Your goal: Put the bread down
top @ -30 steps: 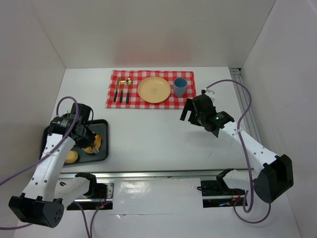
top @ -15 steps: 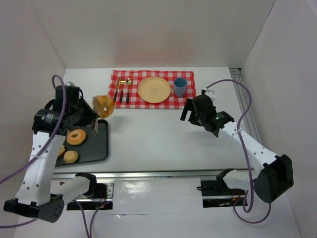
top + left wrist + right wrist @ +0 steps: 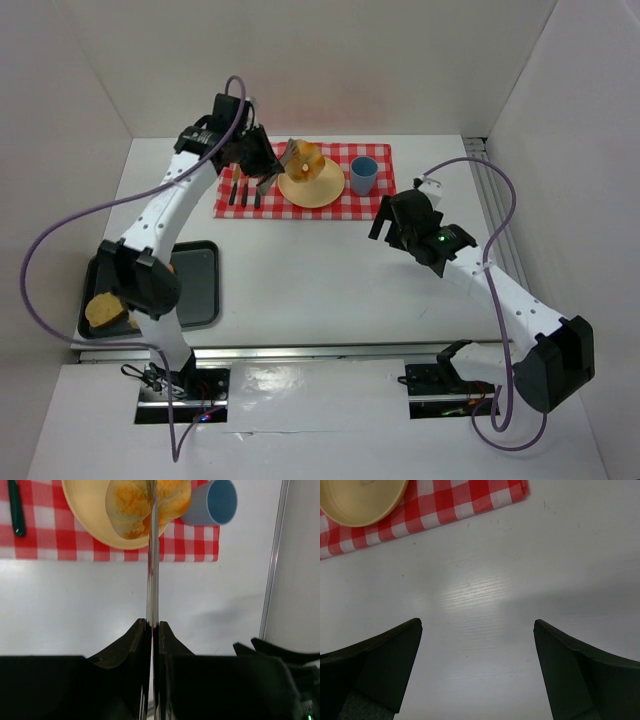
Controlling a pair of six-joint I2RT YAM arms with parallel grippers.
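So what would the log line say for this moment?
left fingers: shut on bread | bread: over plate | right fingers: open, over table

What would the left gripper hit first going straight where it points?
Probably the yellow plate: the left gripper, shut on the bread, points onto it. Height above it is unclear; the blue cup sits just beside that line.

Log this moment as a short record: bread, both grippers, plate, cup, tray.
bread: held in left gripper over yellow plate; contact with plate unclear
left gripper: shut on bread
right gripper: open, empty, over bare table
yellow plate: on checked cloth
blue cup: upright, right of plate
tray: by left arm's base, second roll showing
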